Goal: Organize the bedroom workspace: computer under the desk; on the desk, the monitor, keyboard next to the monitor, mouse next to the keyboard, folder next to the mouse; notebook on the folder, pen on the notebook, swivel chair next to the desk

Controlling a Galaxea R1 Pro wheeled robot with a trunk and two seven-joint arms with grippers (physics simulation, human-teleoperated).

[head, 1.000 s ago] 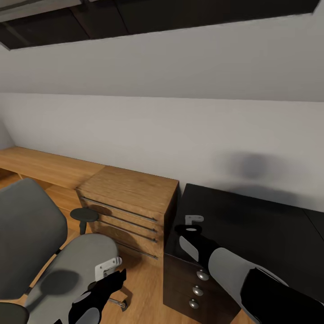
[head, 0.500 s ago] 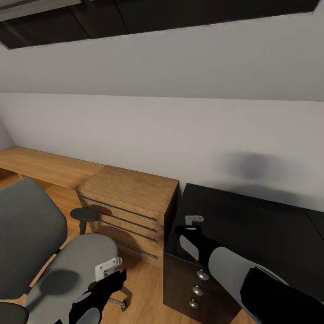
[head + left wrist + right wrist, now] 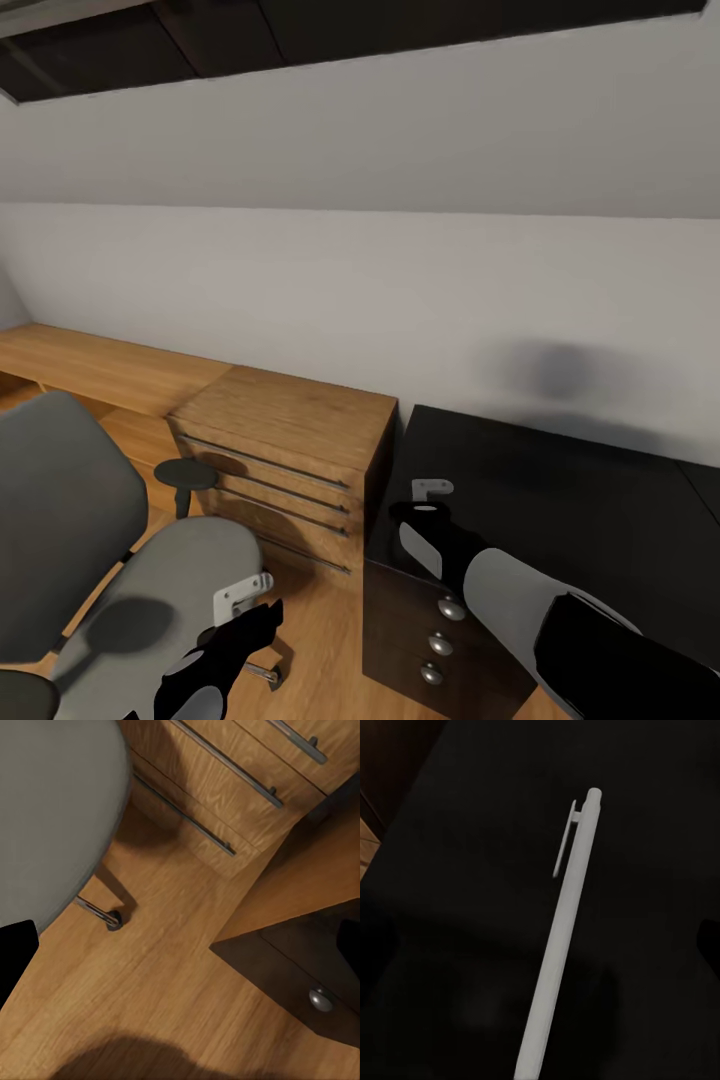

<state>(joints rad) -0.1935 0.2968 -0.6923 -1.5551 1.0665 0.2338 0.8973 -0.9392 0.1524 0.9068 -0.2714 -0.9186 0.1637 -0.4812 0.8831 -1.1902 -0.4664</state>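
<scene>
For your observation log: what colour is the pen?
White, clearest in the right wrist view: pen against the black desk.

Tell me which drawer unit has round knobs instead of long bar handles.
The black desk drawers under the right arm: three round silver knobs stacked on the front. The oak drawer unit to their left has long bar handles instead.

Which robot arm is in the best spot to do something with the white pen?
The right one, probably. Its tool hangs over the black desk, and its wrist camera looks straight at the pen above the desk top. The left tool is down by the swivel chair, away from the desk.
</scene>
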